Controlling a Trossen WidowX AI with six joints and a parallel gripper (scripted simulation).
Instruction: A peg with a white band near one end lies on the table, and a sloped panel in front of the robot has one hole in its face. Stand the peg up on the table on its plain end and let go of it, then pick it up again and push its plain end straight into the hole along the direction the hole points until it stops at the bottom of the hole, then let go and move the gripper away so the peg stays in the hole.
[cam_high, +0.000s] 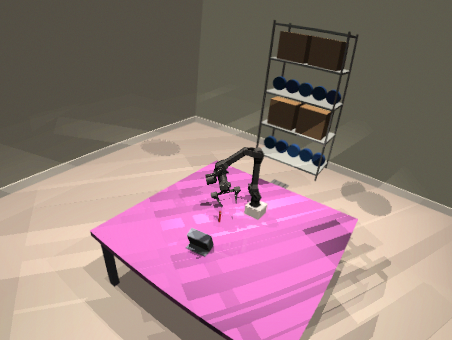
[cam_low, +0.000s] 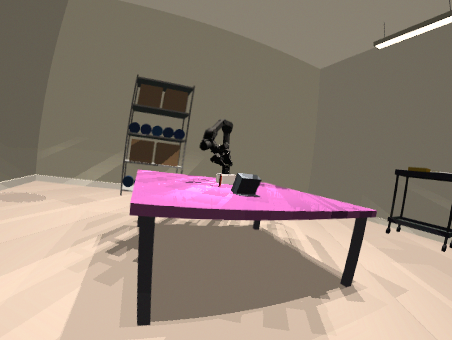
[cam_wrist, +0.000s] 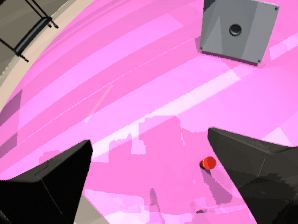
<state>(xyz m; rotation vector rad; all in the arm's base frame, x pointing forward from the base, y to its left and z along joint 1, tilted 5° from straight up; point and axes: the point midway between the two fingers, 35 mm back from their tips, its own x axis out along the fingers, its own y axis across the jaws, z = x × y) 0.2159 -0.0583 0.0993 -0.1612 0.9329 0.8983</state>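
Observation:
The red peg (cam_high: 219, 216) (cam_low: 220, 180) stands upright on the pink table (cam_high: 280, 270) (cam_low: 200, 202). In the wrist view I look down on its round red end (cam_wrist: 210, 162), beside the right fingertip in the picture; its white band cannot be made out. My gripper (cam_high: 227, 199) (cam_low: 221, 161) (cam_wrist: 150, 139) is open and empty, above the table and clear of the peg, toward the arm's base side. The grey sloped panel (cam_high: 200, 240) (cam_low: 246, 184) (cam_wrist: 217, 32) stands beyond the peg. Its dark, empty hole (cam_wrist: 235, 30) shows in the wrist view.
The arm's white base (cam_high: 256, 209) stands on the table behind the peg. A shelf rack (cam_high: 306, 98) (cam_low: 159, 110) with boxes stands beyond the table. A black cart (cam_low: 422, 176) stands off to the right in the exterior view.

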